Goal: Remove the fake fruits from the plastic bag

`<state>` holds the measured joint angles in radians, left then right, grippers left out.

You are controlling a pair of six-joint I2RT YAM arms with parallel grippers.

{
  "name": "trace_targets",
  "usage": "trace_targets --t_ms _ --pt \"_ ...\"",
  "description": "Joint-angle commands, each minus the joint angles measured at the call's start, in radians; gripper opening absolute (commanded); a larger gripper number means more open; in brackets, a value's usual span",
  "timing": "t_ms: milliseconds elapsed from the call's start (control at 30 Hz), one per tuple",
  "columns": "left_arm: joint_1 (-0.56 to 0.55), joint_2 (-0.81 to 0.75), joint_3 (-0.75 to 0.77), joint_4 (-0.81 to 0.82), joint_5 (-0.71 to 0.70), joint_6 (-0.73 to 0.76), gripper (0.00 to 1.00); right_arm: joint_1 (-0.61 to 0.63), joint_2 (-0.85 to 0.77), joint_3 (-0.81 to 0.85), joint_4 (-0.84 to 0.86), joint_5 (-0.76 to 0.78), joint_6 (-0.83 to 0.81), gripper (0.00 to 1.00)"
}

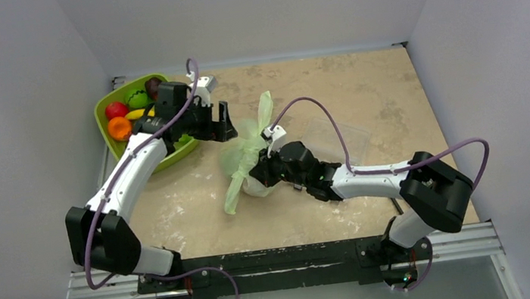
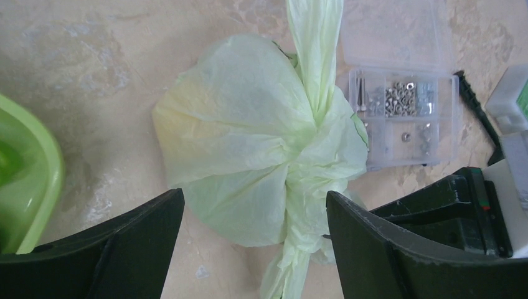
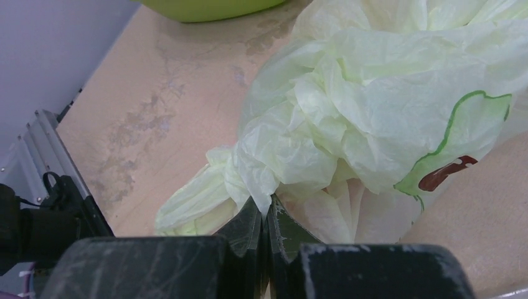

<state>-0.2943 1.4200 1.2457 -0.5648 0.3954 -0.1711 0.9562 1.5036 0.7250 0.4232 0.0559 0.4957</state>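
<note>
Right wrist view and top external view show right end effector pinching plastic bag; left end effector wide.

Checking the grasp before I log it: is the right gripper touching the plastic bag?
Touching. In the right wrist view the right gripper is shut on a fold of the plastic bag, film pinched between its tips, no gap.

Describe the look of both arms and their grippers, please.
Both the left arm and the right arm have white link shells between bulky black joint blocks. A thin purple cable loops along each one. The left gripper and the right gripper have matte black, wedge-shaped fingers, scuffed with pale scratches.
</note>
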Motion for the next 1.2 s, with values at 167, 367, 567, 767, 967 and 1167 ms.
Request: trace_targets --t_ms 167,367,567,767,967,1167 --pt "-0.086 0.127 0.116 -0.187 -0.066 0.043 0.76 -0.045 -0.022 0.014 0.125 -0.181 -0.049 0.0" --pt "-0.089 0.205 0.157 -0.23 -0.043 0.044 0.56 -0.048 -0.026 -0.002 0.127 -0.182 -0.052 0.0" --pt "-0.11 0.272 0.191 -0.274 -0.055 0.061 0.54 -0.05 -0.028 0.001 0.131 -0.187 -0.047 0.0" --pt "-0.124 0.318 0.23 -0.317 -0.136 0.076 0.37 -0.05 -0.042 -0.01 0.132 -0.183 -0.043 0.0" --pt "-0.124 0.275 0.233 -0.317 -0.253 0.088 0.11 -0.05 -0.09 -0.107 0.137 -0.093 0.004 0.0" --pt "-0.124 0.195 0.184 -0.256 -0.332 0.109 0.0 -0.048 -0.135 -0.339 0.301 -0.028 0.14 0.0"
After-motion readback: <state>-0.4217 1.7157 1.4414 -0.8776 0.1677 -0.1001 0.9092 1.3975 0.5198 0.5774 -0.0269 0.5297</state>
